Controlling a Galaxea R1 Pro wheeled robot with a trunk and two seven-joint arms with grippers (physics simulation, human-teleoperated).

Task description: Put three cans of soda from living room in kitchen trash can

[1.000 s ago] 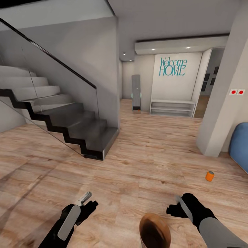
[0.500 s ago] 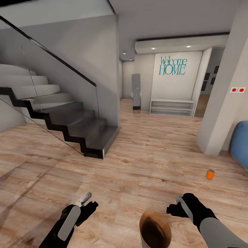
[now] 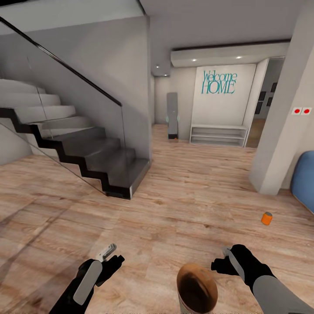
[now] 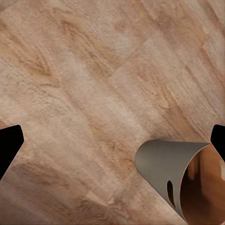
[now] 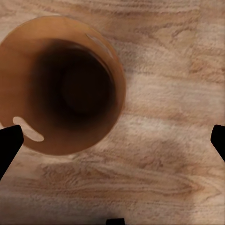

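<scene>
An orange can of soda (image 3: pixel 266 218) with a grey top stands on the plank floor at the right, well ahead of my right arm. The tash can (image 3: pixel 196 288) sits low in the head view between my two arms, brown inside. The left wrist view shows its pale grey wall and slot handle (image 4: pixel 161 166); the right wrist view looks down into its dark brown inside (image 5: pixel 23 65), which holds nothing. My left gripper (image 3: pixel 110 256) and right gripper (image 3: pixel 221 261) hang open over bare floor, holding nothing. The other cans are out of view.
A dark staircase with a glass balustrade (image 3: pixel 87 152) rises at the left. A hallway leads ahead to a white shelf (image 3: pixel 218 136) under a "Welcome HOME" wall. A pale pillar (image 3: pixel 279 144) and a blue sofa edge (image 3: pixel 304 179) stand at the right.
The whole view has drifted slightly, so the orange can and the stairs sit a little higher in the picture. Both arms hold the same place in view, but the tash can sits slightly higher.
</scene>
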